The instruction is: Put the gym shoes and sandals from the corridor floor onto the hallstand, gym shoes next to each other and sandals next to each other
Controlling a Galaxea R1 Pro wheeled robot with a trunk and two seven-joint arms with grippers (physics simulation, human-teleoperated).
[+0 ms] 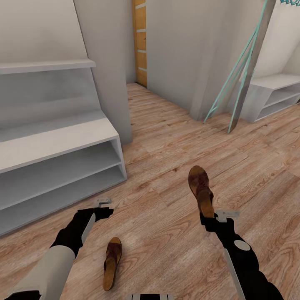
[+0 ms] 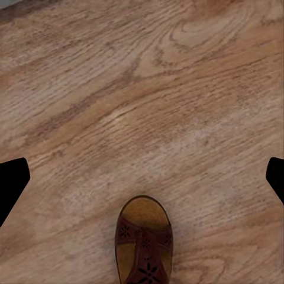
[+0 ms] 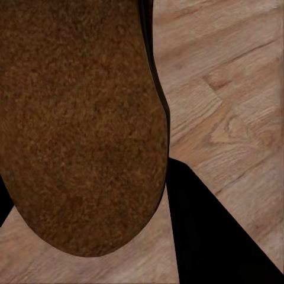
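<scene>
My right gripper is shut on the heel end of one dark brown sandal and holds it above the corridor floor, toe pointing away. Its brown sole shows close up in the right wrist view, beside a black finger. The other sandal lies on the floor near my base; its strapped toe is seen in the left wrist view. My left gripper hangs open over bare planks, past that sandal's toe. The hallstand stands at the left, its tiers bare. The gym shoes are out of view.
A teal-framed rack leans against the wall at the right, with another low white shelf unit behind it. A grey wall corner adjoins the hallstand. A wooden door closes the corridor's far end.
</scene>
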